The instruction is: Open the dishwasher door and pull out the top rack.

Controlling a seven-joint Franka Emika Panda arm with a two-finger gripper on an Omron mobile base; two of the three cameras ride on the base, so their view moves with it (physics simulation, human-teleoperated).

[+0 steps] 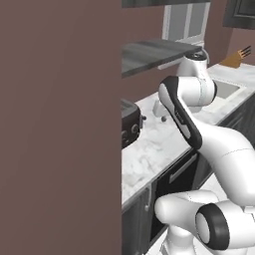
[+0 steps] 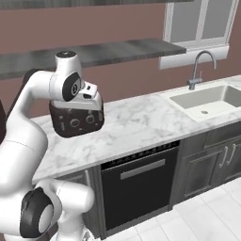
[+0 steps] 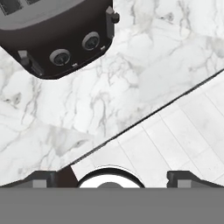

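The dishwasher door point(image 2: 139, 188) is shut, likely stiff and hinged low; grip its silver bar handle point(image 2: 142, 169). The hand point(image 3: 112, 177) hangs released above the worktop point(image 3: 144, 65).

Glossy white rounded arm point(image 2: 28, 136) segments with dark joint bands (round black caps at the joints), smooth casing.

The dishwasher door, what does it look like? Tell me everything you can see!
The dishwasher door is a flat, plain black panel set under the marble counter, between dark grey cabinets. One long silver bar handle runs sideways near its top, with a thin strip of small controls above it. The door is shut and upright, flush with the cabinet fronts. Nothing touches it; the gripper is up over the counter edge, near the black toaster.
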